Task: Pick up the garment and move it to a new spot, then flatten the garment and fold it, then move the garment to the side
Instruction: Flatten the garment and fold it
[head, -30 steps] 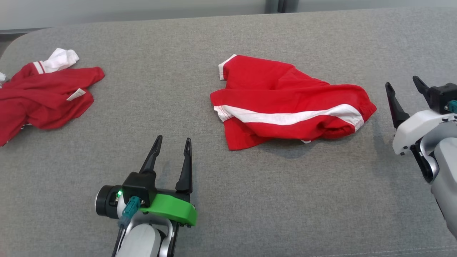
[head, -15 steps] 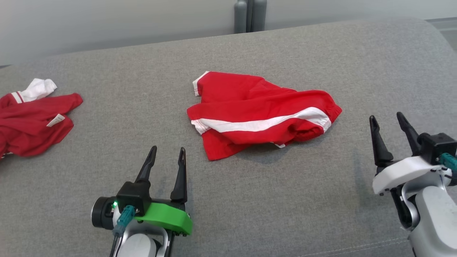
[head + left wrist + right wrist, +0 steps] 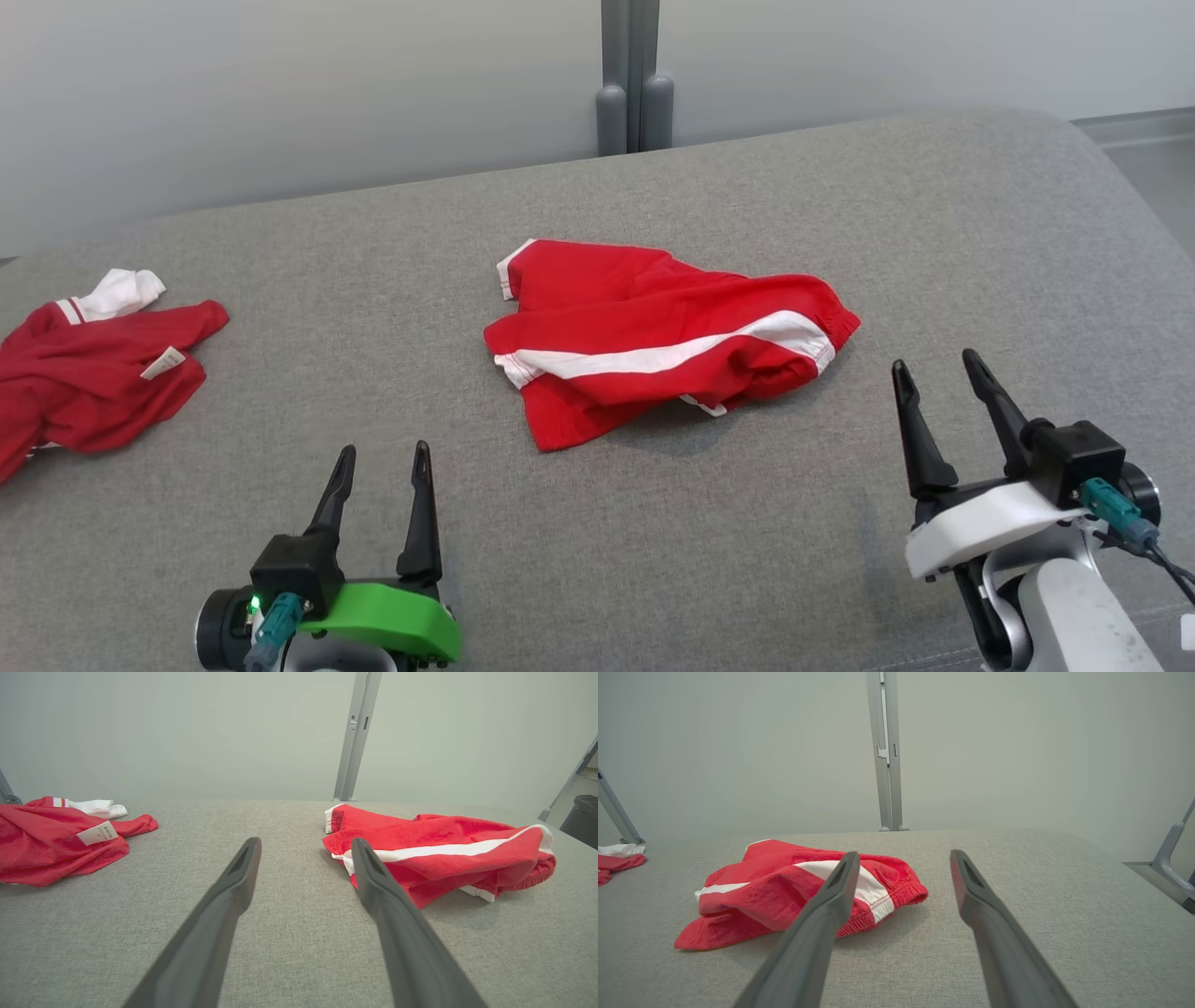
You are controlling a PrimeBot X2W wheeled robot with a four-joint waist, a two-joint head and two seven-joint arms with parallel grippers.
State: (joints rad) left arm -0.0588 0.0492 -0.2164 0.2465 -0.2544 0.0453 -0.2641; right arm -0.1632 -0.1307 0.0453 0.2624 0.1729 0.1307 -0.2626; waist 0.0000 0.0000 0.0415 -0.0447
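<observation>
Garment [image 3: 653,341]: red with a white stripe, crumpled in a loose heap at mid-pad, neither flattened nor folded
Lie: white-trimmed hem at the far left corner, gathered elastic edge at the right end, one red flap pointing toward the near side
Contact: nothing touches it, it lies free on the pad
Pad [image 3: 653,541]: grey woven cloth, rounded at the far right corner
Left gripper [image 3: 384,451]: low at the near side, left of the garment and well apart from it, fingers spread wide, nothing between them, green bracket at the base
Left wrist view: garment sits off to the right beyond the right finger, bare pad between the two fingers
Right gripper [image 3: 934,361]: near side, right of the garment, near but apart, fingers spread wide and empty, white bracket at the base
Right wrist view: left finger crosses in front of the garment's elastic end, no contact seen
Second garment [image 3: 93,373]: darker red with a white part, at the pad's far left, well apart from the first
Tag [image 3: 162,362]: white, lying on the second garment
Post [image 3: 633,75]: grey, upright behind the pad's far edge, before a pale wall
</observation>
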